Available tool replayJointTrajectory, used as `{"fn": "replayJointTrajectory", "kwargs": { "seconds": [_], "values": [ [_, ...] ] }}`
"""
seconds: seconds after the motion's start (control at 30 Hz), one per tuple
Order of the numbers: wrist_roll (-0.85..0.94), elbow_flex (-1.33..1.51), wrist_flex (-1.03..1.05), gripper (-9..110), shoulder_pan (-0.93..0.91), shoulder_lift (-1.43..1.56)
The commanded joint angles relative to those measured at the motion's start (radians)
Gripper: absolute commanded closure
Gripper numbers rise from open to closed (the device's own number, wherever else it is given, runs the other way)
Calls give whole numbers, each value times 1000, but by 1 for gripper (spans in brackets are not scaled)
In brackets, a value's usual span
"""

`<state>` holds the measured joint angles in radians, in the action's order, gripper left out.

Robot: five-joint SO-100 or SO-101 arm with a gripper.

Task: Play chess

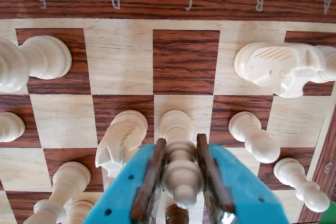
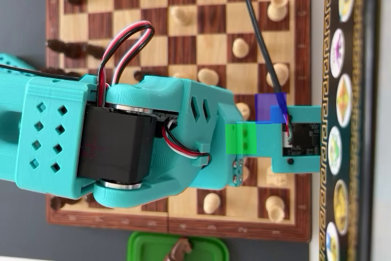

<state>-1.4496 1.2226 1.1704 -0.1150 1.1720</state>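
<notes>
**White bishop clamped between the blue jaws at the bottom centre of the wrist view**

The white bishop point(image 1: 181, 153) stands low in the wrist view, its base on a light square in the file marked C and its head toward the bottom edge. The gripper point(image 1: 181, 182) is closed on it, the two brown-padded fingers point(image 1: 149, 182) pressing its sides with only the bishop's width between them.

Much is cut off. A tall white piece point(image 1: 31, 61) at upper left runs out of frame, and the piece beside the knight point(image 1: 286, 66) at upper right is clipped by the edge. A knight point(image 1: 122, 140) leans just left of the gripper, its foot in plain view above the blue finger.

In the overhead view the teal arm point(image 2: 122, 139) covers the middle and lower left of the chessboard point(image 2: 177, 224), hiding gripper and bishop alike. A green container point(image 2: 137, 249) at the bottom edge holds a dark piece, only partly visible.
</notes>
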Motion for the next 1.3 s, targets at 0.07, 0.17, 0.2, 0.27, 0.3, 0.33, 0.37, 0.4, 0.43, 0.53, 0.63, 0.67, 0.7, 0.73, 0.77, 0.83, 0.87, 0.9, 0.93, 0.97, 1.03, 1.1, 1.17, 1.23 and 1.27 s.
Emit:
{"fn": "replayJointTrajectory", "kwargs": {
  "seconds": [0.07,0.17,0.2,0.27,0.3,0.33,0.37,0.4,0.43,0.53,0.63,0.67,0.7,0.73,0.77,0.83,0.87,0.9,0.93,0.97,1.03,1.1,1.17,1.23,1.27],
  "values": [
    [8,-43,-12,91,-11,9],
    [8,-43,-12,91,-11,9],
    [8,-43,-12,90,-11,9],
    [8,-43,-12,87,-11,9],
    [8,-43,-12,87,-11,9],
    [8,-43,-12,87,-11,9],
    [8,-43,-12,87,-11,9],
    [8,-43,-12,87,-11,9],
    [8,-43,-12,87,-11,9],
    [9,-54,-12,87,-11,9],
    [9,-67,-11,87,-11,11],
    [9,-69,-9,87,-9,11],
    [9,-69,-11,87,-9,11],
    [9,-69,-11,87,-9,11],
    [9,-69,-11,87,-9,11],
    [9,-69,-9,87,-9,11],
    [9,-69,-8,87,-9,12],
    [9,-69,-6,87,-9,17],
    [9,-69,-3,87,-9,29],
    [9,-63,-3,87,-11,48],
    [9,-58,-2,87,-12,80],
    [9,-58,-2,87,-12,101],
    [8,-58,-2,87,-12,115],
    [8,-57,-2,87,-12,121],
    [8,-57,-2,87,-12,123]
  ]
}}
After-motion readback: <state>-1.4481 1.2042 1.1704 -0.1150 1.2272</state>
